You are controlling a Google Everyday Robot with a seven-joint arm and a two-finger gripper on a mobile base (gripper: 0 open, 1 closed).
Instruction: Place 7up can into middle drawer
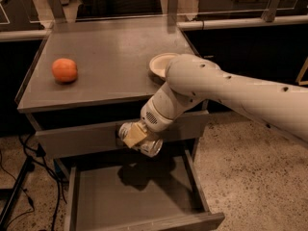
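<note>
Gripper (pixel 138 139): clamped across the 7up can (pixel 152 148), a tan pad (pixel 134 135) flat against its side; hung in the air, clear of any surface.
7up can: lying roughly sideways in the jaws, silvery ends showing on either side of the pad; not yet inside anything.
Middle drawer (pixel 130 198): pulled open directly below and slightly forward of the gripper — bare flat floor, low grey walls.
Step in hand: judged to be lowering the can into the tray; carry done, release not.
Method: bring straight down and a little forward, away from the upper drawer front (pixel 82 141) just behind the gripper. Keep between the side walls. Open only once the can touches or nearly touches the drawer bottom.
Risk: held on its side, so likely to roll if dropped from height — set down gently, then withdraw upward without brushing it.
Arm (pixel 231 93): reaching in from the right of the gripper, over the near corner of the cabinet top (pixel 110 52).
Cabinet top: above and behind the gripper. Orange (pixel 64 70) well off to the upper left; white bowl (pixel 160 64) above, partly covered by the arm.
Room: speckled floor (pixel 250 172) to the right. Dark cables (pixel 21 177) to the lower left. Dim fittings beyond the cabinet, not made out.
</note>
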